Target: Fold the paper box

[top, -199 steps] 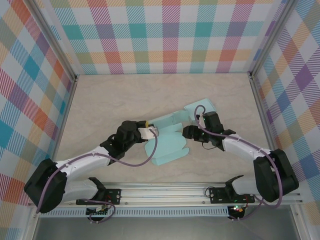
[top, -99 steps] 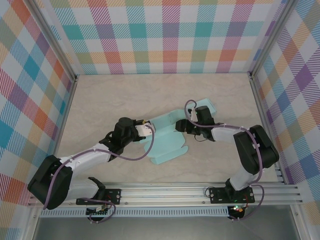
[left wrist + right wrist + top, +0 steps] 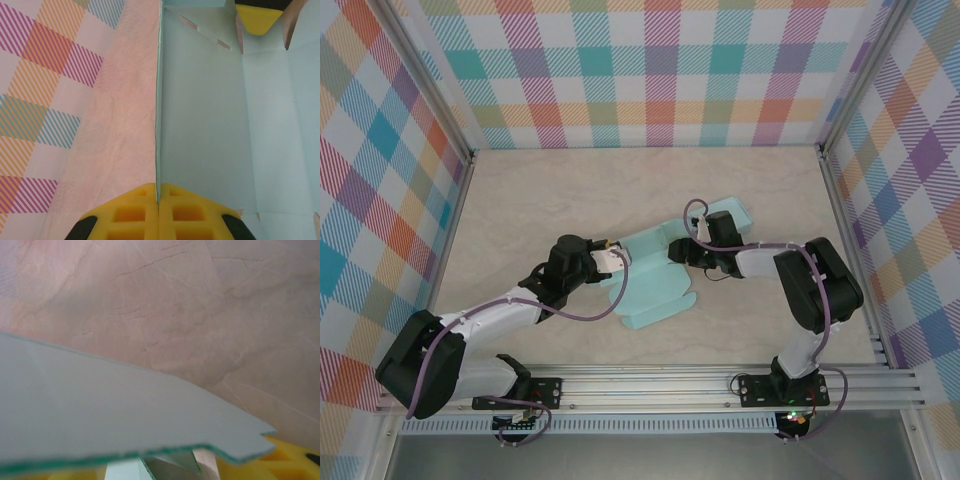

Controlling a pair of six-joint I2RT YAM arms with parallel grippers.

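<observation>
Okay, we have the paper box (image 3: pixel 655 290) mid-tabletop (image 3: pixel 550 200), long axis roughly 2 to 8 o'clock. Left tool (image 3: pixel 617 262) pinches its 9 o'clock edge. Right tool (image 3: pixel 678 252) sits by the 1 o'clock flap, and it is not gripping yet.

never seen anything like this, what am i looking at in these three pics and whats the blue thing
These are two robot arms bolted at the near edge of a table, seen from a camera overhead. The other two pictures come from small cameras on each arm's wrist, very close up. On the table lies a pale-teal paper box, not yet folded up. The left tool is shut on one edge of it. The right tool is at the opposite side, a flap lying over its fingers; it is not gripping yet.
</observation>
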